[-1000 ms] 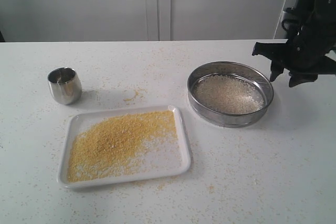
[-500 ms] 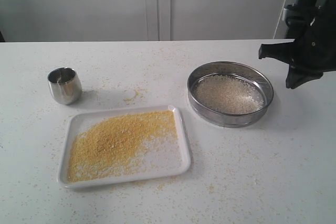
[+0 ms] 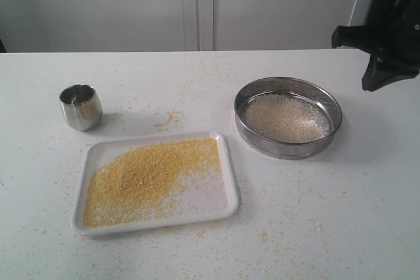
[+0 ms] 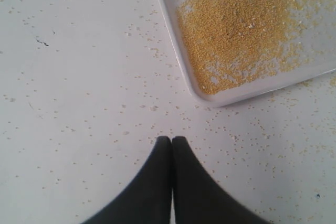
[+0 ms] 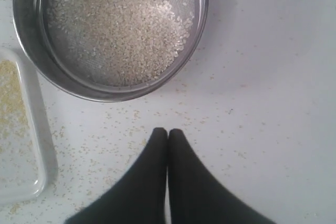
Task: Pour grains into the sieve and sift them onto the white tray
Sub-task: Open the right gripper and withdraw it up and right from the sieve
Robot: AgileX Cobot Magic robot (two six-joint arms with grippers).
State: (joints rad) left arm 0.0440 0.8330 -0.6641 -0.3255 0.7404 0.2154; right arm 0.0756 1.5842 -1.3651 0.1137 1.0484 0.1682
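The white tray lies on the table front left of centre, with fine yellow grains spread across it. To its right stands the steel sieve, resting on the table with whitish rice-like grains on its mesh. In the right wrist view the sieve and its whitish grains sit ahead of my right gripper, which is shut and empty. That gripper hangs high at the right edge, apart from the sieve. My left gripper is shut and empty, over bare table near a corner of the tray.
A small shiny steel cup stands upright at the left, behind the tray. Loose grains are scattered over the white table, with a small yellow patch behind the tray. A pale wall rises at the back.
My right gripper has risen and drawn back to the right, away from the sieve. The sieve, tray and cup have not moved.
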